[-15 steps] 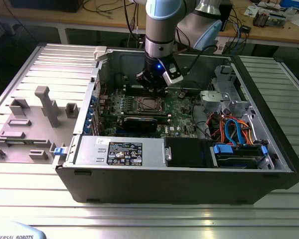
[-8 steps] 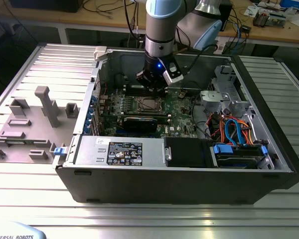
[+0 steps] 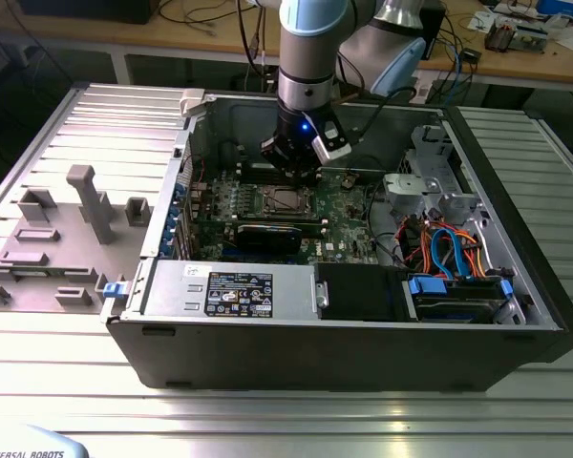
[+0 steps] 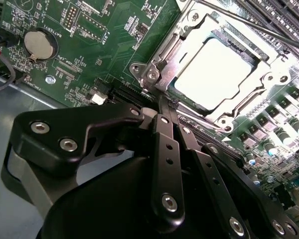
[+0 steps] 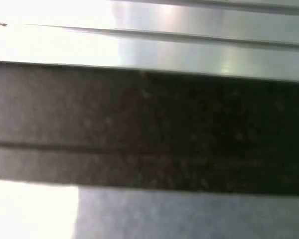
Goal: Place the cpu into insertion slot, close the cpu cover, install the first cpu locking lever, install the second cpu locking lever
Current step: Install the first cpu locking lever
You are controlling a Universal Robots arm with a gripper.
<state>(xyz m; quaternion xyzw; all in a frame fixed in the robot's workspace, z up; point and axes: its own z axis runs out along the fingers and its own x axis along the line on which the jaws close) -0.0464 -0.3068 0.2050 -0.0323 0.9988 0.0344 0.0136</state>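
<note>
Open computer case (image 3: 516,286) on metal table (image 3: 286,420). Cpu (image 4: 217,67): seated in insertion slot (image 4: 239,107), cpu cover (image 4: 177,52) closed over it. Gripper (image 4: 162,102): fingers pressed together, tips at the cover's edge, seemingly touching a locking lever (image 4: 249,24).

Exterior view is looking evenly lit and decently sharp, with the inside of the case (image 3: 516,239) sitting in softer shade and a small blue light (image 3: 307,125) glowing on the arm. In the second wrist view the cpu (image 4: 217,67) is blowing out to near white from glare, while the black fingers (image 4: 167,149) up close are staying fairly sharp. First wrist view is smearing into blurry bands, overexposed along two edges.
</note>
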